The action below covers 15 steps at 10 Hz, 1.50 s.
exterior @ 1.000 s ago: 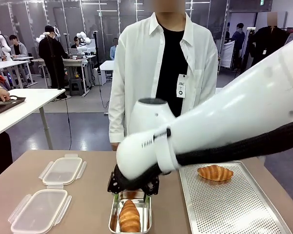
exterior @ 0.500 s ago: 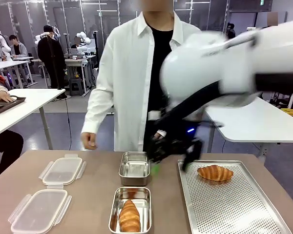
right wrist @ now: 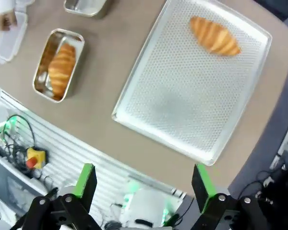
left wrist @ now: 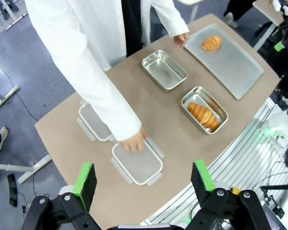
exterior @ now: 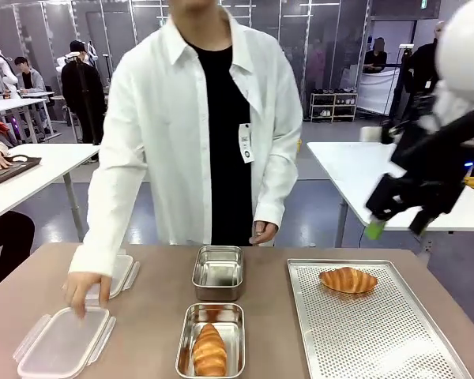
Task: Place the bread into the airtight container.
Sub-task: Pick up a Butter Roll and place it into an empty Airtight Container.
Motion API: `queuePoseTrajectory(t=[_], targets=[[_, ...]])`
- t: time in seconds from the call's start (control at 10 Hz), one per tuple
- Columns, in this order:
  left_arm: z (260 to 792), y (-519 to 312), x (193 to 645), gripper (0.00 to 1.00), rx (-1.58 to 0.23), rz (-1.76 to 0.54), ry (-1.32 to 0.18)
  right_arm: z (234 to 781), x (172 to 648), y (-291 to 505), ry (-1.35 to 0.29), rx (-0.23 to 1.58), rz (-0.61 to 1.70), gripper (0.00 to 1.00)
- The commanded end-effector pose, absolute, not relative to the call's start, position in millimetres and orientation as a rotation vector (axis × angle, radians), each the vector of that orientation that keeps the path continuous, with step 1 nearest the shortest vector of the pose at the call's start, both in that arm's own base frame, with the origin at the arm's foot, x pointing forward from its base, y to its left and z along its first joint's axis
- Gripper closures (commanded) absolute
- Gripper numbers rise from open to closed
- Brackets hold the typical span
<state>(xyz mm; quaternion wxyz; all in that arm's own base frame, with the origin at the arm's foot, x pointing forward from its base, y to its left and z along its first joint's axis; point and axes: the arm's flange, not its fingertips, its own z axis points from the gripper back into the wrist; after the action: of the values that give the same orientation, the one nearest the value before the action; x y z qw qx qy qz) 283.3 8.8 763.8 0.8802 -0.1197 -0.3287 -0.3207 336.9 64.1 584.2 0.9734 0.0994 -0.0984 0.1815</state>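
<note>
The right tool (exterior: 396,226) hangs high beyond the right end of the desk (exterior: 150,320), its green-padded fingers spread wide and gripping nothing. The left tool (left wrist: 144,179) is well above the desk too, likewise spread and empty. One croissant (exterior: 209,350) lies lengthwise in the nearer steel tin (exterior: 235,332). A second croissant (exterior: 347,279) sits at the far end of the perforated tray (exterior: 363,335). The farther tin (exterior: 218,272) stands empty just behind the nearer one. A person's hand (exterior: 87,286) is down on the nearer clear lid (exterior: 63,343).
</note>
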Motion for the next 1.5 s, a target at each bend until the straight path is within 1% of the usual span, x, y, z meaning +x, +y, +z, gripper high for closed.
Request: queuePoseTrajectory(t=[0.0, 0.1, 0.2, 0.3, 0.5, 0.6, 1.0, 1.2, 1.3, 1.4], targets=[[764.2, 8.9, 283.2, 0.0, -0.24, -0.686, -0.684, 548.1, 360.7, 48.5, -0.309, 0.329, 0.58, 0.0], [764.2, 8.9, 283.2, 0.0, -0.24, -0.686, -0.684, 526.6, 381.1, 41.8, -0.312, 0.3, 0.598, 0.0], [764.2, 8.9, 283.2, 0.0, -0.24, -0.686, -0.684, 506.8, 402.7, 31.6, -0.271, 0.298, 0.616, 0.0], [764.2, 8.9, 283.2, 0.0, -0.24, -0.686, -0.684, 491.5, 418.5, 28.3, -0.255, 0.322, 0.624, 0.0], [764.2, 8.9, 283.2, 0.0, -0.24, -0.686, -0.684, 449.8, 445.7, 46.8, -0.18, 0.409, 0.652, 0.0], [764.2, 8.9, 283.2, 0.0, -0.24, -0.686, -0.684, 439.4, 451.0, 52.3, -0.137, 0.414, 0.668, 0.0], [764.2, 8.9, 283.2, 0.0, -0.24, -0.686, -0.684, 454.9, 446.1, 23.6, -0.153, 0.454, 0.613, 0.0], [764.2, 8.9, 283.2, 0.0, -0.24, -0.686, -0.684, 471.9, 436.1, -38.9, -0.224, 0.646, 0.49, 0.0], [764.2, 8.9, 283.2, 0.0, -0.24, -0.686, -0.684, 476.7, 425.8, -82.1, -0.277, 0.773, 0.391, 0.0], [764.2, 8.9, 283.2, 0.0, -0.24, -0.686, -0.684, 477.7, 410.3, -125.8, -0.341, 0.861, 0.3, 0.0]])
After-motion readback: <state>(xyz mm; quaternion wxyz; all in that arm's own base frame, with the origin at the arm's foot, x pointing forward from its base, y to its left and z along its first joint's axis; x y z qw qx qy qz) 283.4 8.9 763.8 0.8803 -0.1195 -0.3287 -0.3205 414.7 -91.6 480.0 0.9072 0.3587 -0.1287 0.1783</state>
